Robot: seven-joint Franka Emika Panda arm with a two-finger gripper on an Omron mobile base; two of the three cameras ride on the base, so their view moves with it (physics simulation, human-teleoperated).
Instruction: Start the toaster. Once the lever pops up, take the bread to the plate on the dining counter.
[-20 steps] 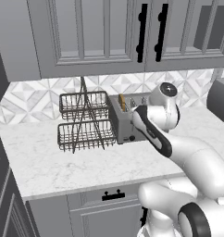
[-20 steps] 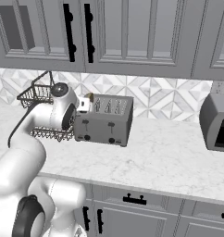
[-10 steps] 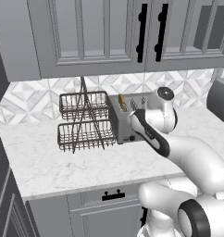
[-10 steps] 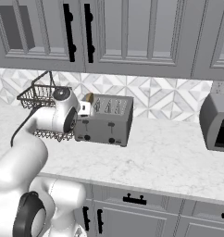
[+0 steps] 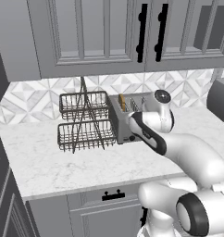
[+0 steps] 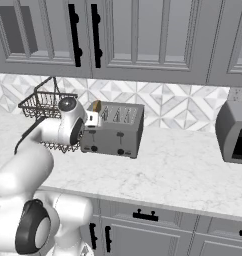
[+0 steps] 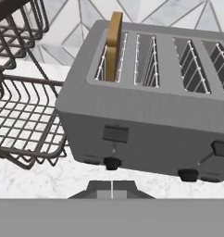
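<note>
**A:** Where do we stand with the toaster (image 7: 146, 99)?

**B:** We see it on the marble worktop (image 6: 183, 170), a boxy brushed-steel four-slot unit with its back toward the patterned backsplash (image 6: 168, 102). In the hand view it sits right ahead of us, its front face carrying two small black knobs (image 7: 112, 163) low down and a dark lever plate above the left one.

**A:** And the bread (image 7: 114, 46)?

**B:** It stands upright in the leftmost slot, a tan-gold slice with its top half poking out above the toaster's top. We can pick it out in the left base view too (image 5: 122, 102), and from the right side (image 6: 96, 106) as a small golden tab at the toaster's far-left corner.

**A:** What are our fingers doing?

**B:** The gripper (image 7: 112, 189) has its two tips pressed together with only a thin seam between them, and nothing is pinched. They sit low in front of the toaster's face, just below the left knob, above the marble. Whether they touch the toaster we cannot tell.

**A:** What else is close by?

**B:** The two-tier wire basket rack (image 5: 84, 121) stands just beside the toaster on its left; its lower basket (image 7: 26, 125) reaches close to the toaster's left wall in the hand view. Grey cabinets with black handles (image 6: 84, 35) hang above. Far to the right on the worktop sits a grey microwave (image 6: 233, 131), well apart from the toaster. Our arm (image 5: 178, 143) curves in from the lower right of the left base view, wrist bent toward the toaster's front.
</note>
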